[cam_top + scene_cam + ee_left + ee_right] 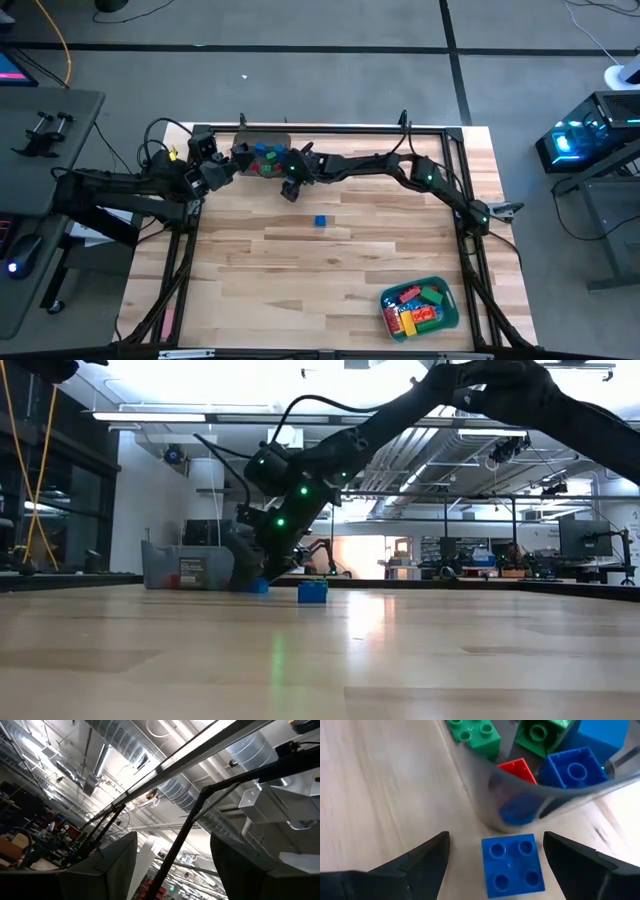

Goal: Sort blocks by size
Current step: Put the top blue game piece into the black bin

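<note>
A small blue four-stud block (512, 865) sits on the table right beside the grey bin's wall (520, 805); it also shows in the low view (258, 586). My right gripper (495, 865) is open and low over it, one finger on either side, touching nothing. The grey bin (262, 158) at the table's far edge holds green, red and blue blocks (572, 767). A second blue block (320, 221) sits alone near the table's middle. My left gripper (172, 870) is open and empty by the bin's left side, pointing up at the ceiling.
A teal bin (452, 310) with red, yellow, green and orange blocks stands at the near right. Bare wood lies between the two bins. The right arm (400, 170) stretches along the far edge from the right.
</note>
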Controlling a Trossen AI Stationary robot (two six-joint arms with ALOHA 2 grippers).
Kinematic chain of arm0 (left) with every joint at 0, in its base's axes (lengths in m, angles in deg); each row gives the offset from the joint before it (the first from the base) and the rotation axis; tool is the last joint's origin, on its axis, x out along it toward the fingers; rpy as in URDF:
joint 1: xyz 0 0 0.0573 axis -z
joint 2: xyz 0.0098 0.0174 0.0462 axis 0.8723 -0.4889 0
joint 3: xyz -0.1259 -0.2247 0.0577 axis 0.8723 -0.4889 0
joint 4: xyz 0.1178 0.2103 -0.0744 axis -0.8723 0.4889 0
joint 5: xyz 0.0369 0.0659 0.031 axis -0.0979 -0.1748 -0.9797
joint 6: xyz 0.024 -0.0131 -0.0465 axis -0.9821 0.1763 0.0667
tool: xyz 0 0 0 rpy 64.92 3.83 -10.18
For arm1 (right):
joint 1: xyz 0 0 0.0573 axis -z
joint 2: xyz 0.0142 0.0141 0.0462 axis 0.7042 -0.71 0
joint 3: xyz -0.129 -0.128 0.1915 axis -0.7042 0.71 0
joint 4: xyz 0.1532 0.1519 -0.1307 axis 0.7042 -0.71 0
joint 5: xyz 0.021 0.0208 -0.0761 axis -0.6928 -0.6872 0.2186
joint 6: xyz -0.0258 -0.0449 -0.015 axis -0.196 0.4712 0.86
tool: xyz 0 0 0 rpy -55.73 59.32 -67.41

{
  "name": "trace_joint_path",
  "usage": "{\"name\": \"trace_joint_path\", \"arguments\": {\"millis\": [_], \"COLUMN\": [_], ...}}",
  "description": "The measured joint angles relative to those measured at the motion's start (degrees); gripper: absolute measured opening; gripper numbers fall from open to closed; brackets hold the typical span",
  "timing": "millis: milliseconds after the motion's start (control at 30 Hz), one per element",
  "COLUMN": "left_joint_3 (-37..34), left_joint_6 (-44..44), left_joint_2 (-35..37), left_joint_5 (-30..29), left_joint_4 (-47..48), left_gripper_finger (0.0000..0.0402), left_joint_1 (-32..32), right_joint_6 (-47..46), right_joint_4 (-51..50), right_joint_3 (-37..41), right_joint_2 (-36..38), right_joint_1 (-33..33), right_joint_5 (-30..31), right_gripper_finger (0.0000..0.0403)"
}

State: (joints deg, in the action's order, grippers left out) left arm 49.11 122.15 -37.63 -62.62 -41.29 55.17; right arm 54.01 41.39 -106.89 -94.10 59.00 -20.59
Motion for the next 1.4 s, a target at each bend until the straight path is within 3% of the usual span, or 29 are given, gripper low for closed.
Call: {"name": "trace_joint_path", "arguments": {"millis": [100,200,500,567,700,867,1067,1267,1400], "left_joint_3": [0.00,0.00,0.00,0.00,0.00,0.00,0.00,0.00,0.00], "left_joint_6": [0.03,0.03,-0.93,-0.95,-1.75,-2.00,-2.00,-1.98,-1.84], "left_joint_2": [0.00,0.00,0.00,0.00,0.00,0.02,0.00,0.01,0.02], "left_joint_5": [0.00,0.00,0.02,0.02,0.02,0.02,0.02,0.03,0.04], "left_joint_4": [0.00,0.03,0.02,0.02,0.08,0.20,0.79,0.85,0.83], "left_gripper_finger": [0.0237,0.0237,0.0237,0.0237,0.0237,0.0237,0.0237,0.0237,0.0237], "left_joint_1": [0.00,0.00,0.00,0.00,0.00,0.00,-0.02,-0.02,-0.02], "right_joint_6": [2.01,2.61,5.01,6.68,7.21,6.76,3.83,-7.03,-9.33], "right_joint_4": [-2.85,-6.77,-15.77,-17.54,-15.29,-13.85,-15.58,-10.72,-8.16], "right_joint_3": [-0.55,-0.77,-0.35,-0.02,-0.32,-0.27,-0.47,1.54,2.59], "right_joint_2": [-0.04,0.22,3.26,5.25,10.89,14.21,15.87,13.64,10.27], "right_joint_1": [-0.04,-0.11,-0.07,-0.11,0.42,1.16,1.11,0.71,-1.80], "right_joint_5": [-0.56,-1.34,-7.21,-8.16,-8.30,-7.61,-8.63,-17.62,-14.63], "right_gripper_finger": [0.0310,0.0274,0.0038,0.0010,0.0020,0.0003,0.0036,0.0116,0.0196]}}
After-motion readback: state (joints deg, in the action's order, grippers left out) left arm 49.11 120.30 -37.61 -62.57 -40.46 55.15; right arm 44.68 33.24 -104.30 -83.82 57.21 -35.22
